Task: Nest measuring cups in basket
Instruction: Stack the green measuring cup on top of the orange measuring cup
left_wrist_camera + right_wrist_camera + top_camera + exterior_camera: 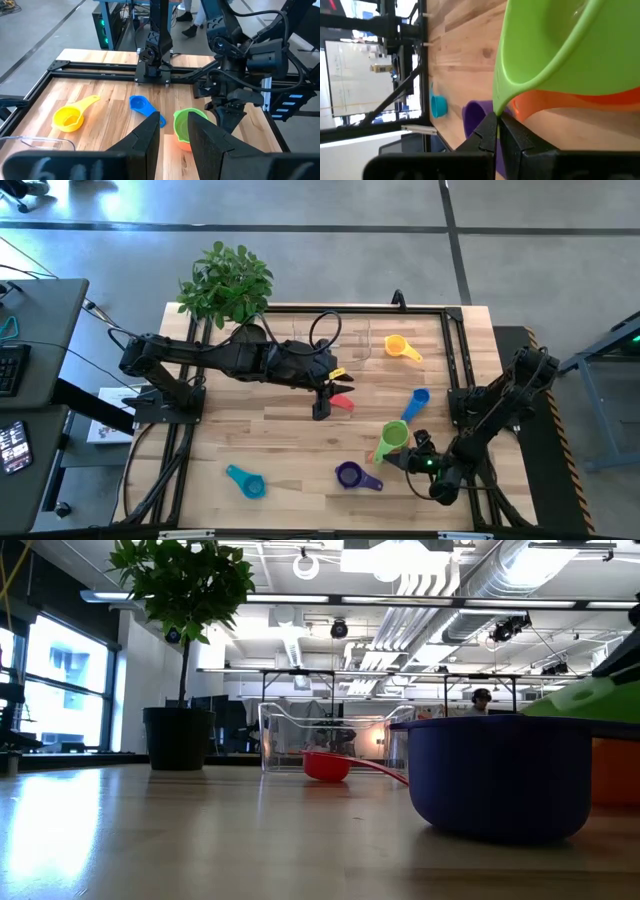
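My right gripper [498, 120] sits at the near right of the table, fingers pinched together on the handle of the green cup [394, 434]. The green cup is nested in the orange cup [555, 102], which shows just beneath it in the right wrist view.

My left gripper [322, 405] hangs over mid-table, near the red cup [343, 402]; its fingers [145, 137] stand slightly apart, with nothing between them.

The basket [345, 338] stands at the far middle of the table, just right of the plant pot [180, 737]. I see no cups in it.

Loose cups:
- yellow cup [397, 347], far right, beside the basket.
- blue cup [417, 400], right of centre.
- purple cup [350, 475], near centre.
- teal cup [246, 481], near left.

Step in hand, as I judge it: building the stack. Two cups are nested and five lie loose, so the task is early.

Next move: let go of the green cup and leave it nested in the orange one.
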